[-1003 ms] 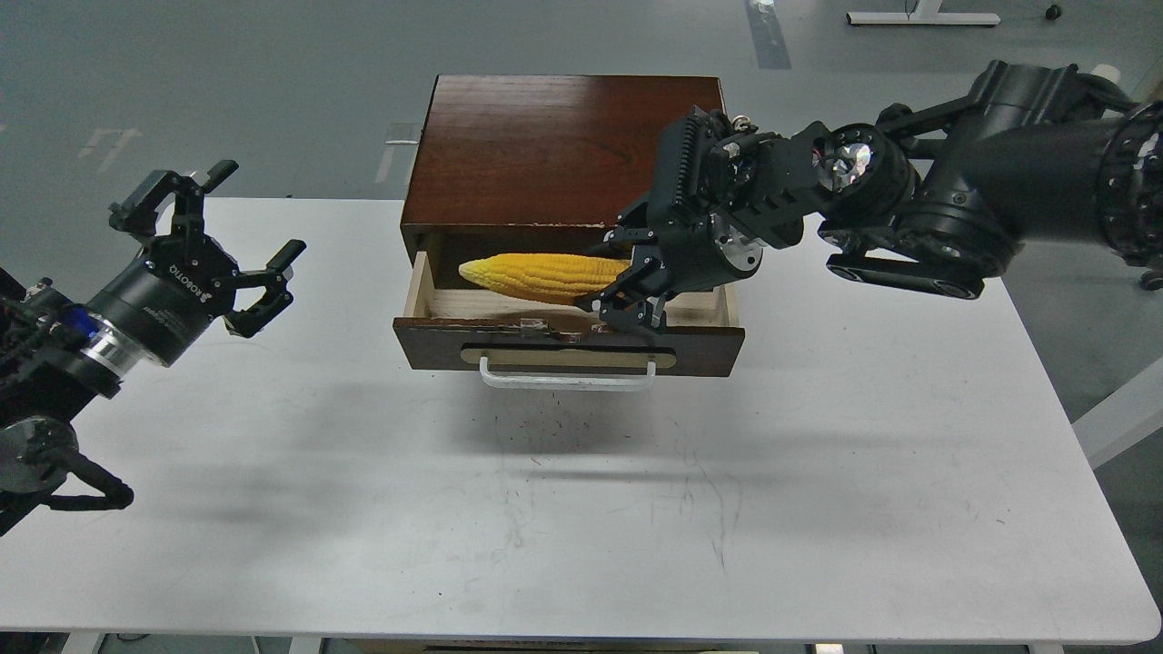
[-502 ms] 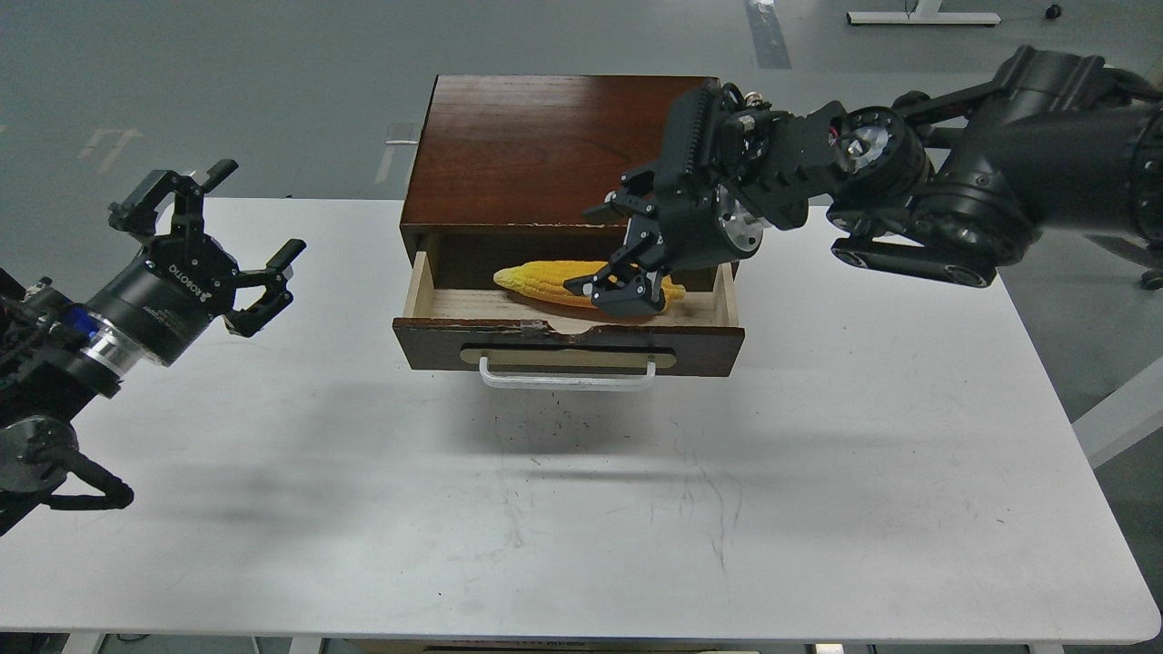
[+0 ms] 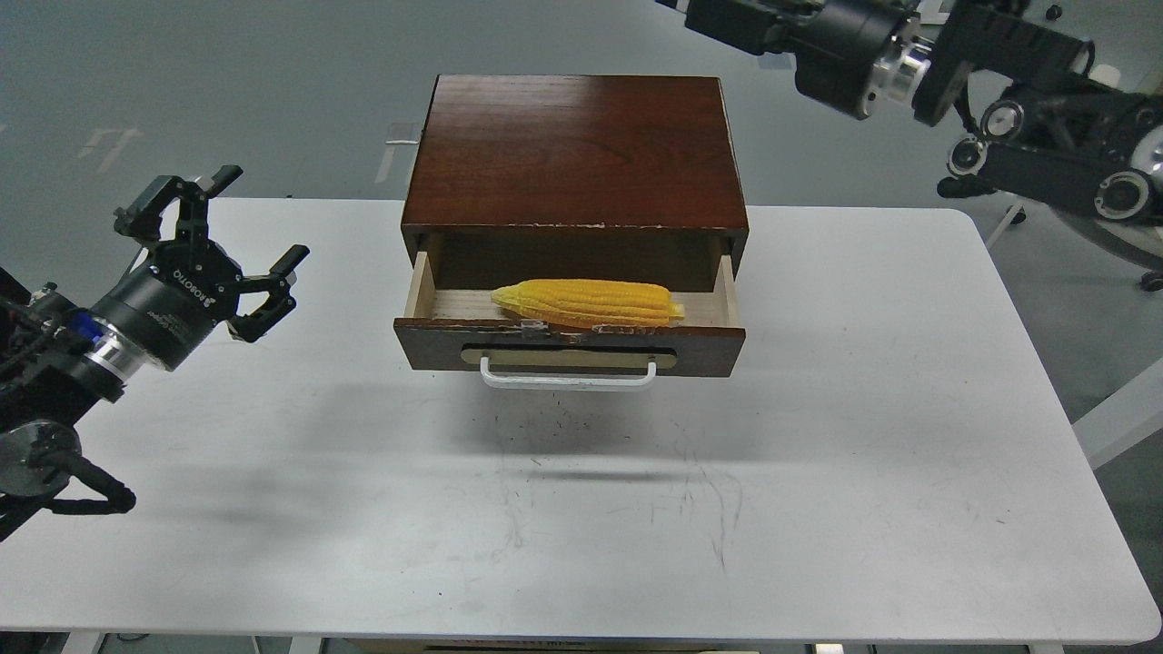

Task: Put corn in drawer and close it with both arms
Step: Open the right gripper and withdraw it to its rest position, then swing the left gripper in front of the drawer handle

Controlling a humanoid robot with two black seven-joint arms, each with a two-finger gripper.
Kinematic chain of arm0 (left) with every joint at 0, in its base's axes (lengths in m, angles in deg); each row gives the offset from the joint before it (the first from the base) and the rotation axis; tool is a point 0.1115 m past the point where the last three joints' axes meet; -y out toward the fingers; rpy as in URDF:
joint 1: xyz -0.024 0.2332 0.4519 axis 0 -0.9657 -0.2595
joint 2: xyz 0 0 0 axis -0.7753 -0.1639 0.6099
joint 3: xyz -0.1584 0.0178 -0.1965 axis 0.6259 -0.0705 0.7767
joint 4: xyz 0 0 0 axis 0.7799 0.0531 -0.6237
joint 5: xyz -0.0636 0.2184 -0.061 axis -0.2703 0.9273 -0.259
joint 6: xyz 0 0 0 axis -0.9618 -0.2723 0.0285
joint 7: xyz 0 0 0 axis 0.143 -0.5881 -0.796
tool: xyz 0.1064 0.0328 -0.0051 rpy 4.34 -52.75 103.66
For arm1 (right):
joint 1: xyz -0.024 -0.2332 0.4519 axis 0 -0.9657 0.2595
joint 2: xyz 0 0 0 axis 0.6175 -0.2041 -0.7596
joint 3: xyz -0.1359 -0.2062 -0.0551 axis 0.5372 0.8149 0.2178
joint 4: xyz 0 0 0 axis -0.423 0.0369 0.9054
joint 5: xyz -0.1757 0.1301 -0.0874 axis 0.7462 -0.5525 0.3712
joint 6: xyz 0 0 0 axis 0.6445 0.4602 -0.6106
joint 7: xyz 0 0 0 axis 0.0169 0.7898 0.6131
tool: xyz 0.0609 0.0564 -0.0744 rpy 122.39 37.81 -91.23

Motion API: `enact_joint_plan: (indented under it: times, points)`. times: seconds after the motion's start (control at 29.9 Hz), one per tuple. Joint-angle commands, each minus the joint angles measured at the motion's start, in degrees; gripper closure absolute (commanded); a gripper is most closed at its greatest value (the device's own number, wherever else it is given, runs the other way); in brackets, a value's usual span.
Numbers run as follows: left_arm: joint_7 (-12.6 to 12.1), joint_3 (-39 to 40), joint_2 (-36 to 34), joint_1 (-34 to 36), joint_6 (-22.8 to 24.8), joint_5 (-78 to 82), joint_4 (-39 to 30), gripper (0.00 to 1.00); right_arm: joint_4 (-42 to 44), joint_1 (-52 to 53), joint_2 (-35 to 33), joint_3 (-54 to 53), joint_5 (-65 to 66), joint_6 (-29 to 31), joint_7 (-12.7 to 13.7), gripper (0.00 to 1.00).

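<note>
The yellow corn (image 3: 587, 302) lies lengthwise inside the open drawer (image 3: 709, 347), free of any gripper, its tapered end to the left. The drawer is pulled out of the dark brown cabinet (image 3: 572, 150), and its white bar handle (image 3: 568, 380) faces me. My left gripper (image 3: 259, 213) is open and empty, hovering over the table to the left of the drawer, well apart from it. My right arm (image 3: 909, 64) is raised high at the top right. Its far end runs off the top edge, so its gripper is out of view.
The white table (image 3: 581, 509) carries only the cabinet, which stands at its back middle. A plain grey floor lies beyond the table. A white table leg (image 3: 1122, 409) shows at the right edge.
My right gripper let go of the corn, which now rests in the drawer, and the right arm rose up and away to the top right. My left arm barely moved.
</note>
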Motion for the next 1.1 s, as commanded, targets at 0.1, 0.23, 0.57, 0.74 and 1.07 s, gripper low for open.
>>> enact_joint_plan:
  times: [0.1, 0.23, 0.57, 0.74, 1.07]
  points:
    - [0.00, -0.10, 0.13, 0.00, 0.00, 0.00, 0.08, 0.00, 1.10, -23.64, -2.40, -23.09, -15.06, 1.26, -0.01, 0.05]
    - [0.00, -0.10, 0.13, -0.09, 0.00, 0.09, 0.43, 0.00, 6.27, -34.80, -1.70, -30.83, -22.96, 8.88, -0.01, 0.05]
    - [0.00, 0.16, -2.94, -0.09, 0.00, 0.35, 0.60, 0.00, 11.65, -42.90, -0.65, -31.64, -31.16, 21.57, -0.01, 0.04]
    - [0.00, 1.39, -7.33, 3.68, 0.00, 7.46, -0.80, 0.00, 11.65, -43.96, 0.06, -31.55, -31.16, 21.66, -0.01, 0.04]
    - [0.00, 2.79, -12.44, 17.13, 0.00, 39.24, -17.48, 0.04, 11.74, -43.87, 0.06, -30.94, -30.98, 21.57, -0.01, 0.04]
